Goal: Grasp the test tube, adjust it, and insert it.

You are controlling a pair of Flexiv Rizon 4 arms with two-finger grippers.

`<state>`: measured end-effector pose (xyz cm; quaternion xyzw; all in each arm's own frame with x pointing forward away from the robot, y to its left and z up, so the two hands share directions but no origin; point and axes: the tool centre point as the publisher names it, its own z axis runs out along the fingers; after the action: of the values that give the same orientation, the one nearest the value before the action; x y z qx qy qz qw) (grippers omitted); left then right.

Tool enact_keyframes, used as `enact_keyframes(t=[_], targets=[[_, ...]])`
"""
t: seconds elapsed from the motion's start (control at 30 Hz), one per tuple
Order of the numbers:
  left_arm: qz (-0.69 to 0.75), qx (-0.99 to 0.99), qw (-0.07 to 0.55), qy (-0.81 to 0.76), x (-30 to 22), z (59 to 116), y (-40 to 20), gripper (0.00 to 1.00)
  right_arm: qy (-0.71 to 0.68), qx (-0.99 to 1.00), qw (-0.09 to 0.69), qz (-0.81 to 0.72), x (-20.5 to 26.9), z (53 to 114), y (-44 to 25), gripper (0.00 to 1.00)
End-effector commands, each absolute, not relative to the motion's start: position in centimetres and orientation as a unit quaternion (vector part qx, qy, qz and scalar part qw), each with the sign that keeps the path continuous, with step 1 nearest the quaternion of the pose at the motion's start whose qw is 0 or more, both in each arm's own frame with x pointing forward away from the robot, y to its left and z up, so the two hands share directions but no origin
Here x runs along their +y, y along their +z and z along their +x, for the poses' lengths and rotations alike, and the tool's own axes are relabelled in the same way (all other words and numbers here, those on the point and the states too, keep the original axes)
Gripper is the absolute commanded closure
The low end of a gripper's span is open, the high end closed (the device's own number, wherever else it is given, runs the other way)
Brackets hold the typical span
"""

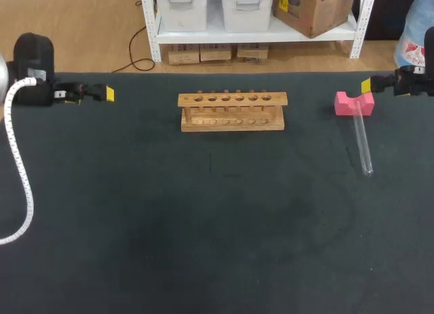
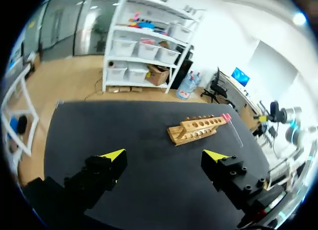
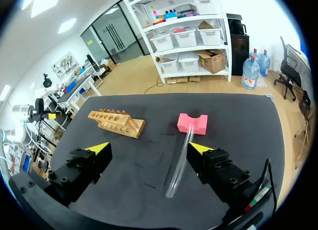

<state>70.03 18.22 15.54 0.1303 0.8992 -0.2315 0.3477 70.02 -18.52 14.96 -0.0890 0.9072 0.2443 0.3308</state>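
A clear glass test tube (image 1: 362,141) lies on the dark table, its upper end resting in the notch of a pink block (image 1: 354,103). The wooden rack (image 1: 232,111) with a row of several holes stands at the table's far middle. My right gripper (image 1: 367,86) hovers at the far right edge, just right of the pink block; it is open and holds nothing. In the right wrist view the test tube (image 3: 180,162) lies ahead between the wide-apart fingers (image 3: 102,149), with the pink block (image 3: 192,123) and rack (image 3: 116,122) beyond. My left gripper (image 1: 108,93) is open at the far left.
A white corrugated cable (image 1: 19,171) hangs from my left arm over the table's left side. From the left wrist view the rack (image 2: 197,129) and the tube (image 2: 234,132) sit far ahead across bare dark mat (image 2: 124,135).
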Motion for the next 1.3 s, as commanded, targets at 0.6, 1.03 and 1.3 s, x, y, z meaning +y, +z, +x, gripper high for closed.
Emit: enact_keyframes(t=[0.6, 1.03, 1.3], targets=[[0.409, 0.772, 0.406, -0.268, 18.4, 68.4, 16.3, 0.00, 0.244, 0.907, 0.331, -0.089, -18.5, 70.0, 15.0, 0.00], [0.441, 0.720, 0.436, -0.311, 18.8, 72.2, 14.2, 0.00, 0.244, 0.907, 0.331, -0.089, -18.5, 70.0, 15.0, 0.00], [0.451, 0.708, 0.456, -0.296, 17.7, 74.3, 12.6, 0.00, 0.244, 0.907, 0.331, -0.089, -18.5, 70.0, 15.0, 0.00]])
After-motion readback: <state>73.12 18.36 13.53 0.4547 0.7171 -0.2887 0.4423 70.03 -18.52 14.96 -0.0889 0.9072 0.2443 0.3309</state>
